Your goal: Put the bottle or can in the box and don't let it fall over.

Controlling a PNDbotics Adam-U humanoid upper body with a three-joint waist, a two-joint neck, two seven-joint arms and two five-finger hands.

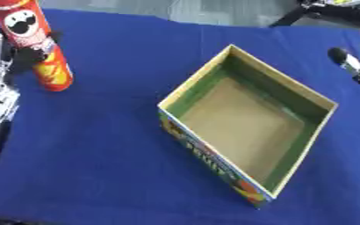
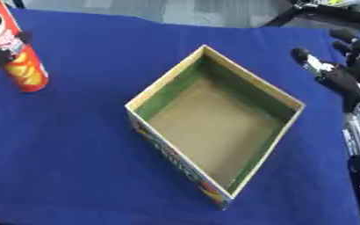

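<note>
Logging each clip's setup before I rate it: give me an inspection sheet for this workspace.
Surface: blue cloth over the table.
Job's things: Pringles can, red, tilted, at far left outside the box; open cardboard box, empty, printed outer side.
Clutter: nothing seen.
Hands: left hand curled round the Pringles can; right hand at the right edge, fingers straight, holding nothing.
Cables: nothing seen.
Surroundings: grey floor beyond the table; dark equipment at top right, unclear.
</note>
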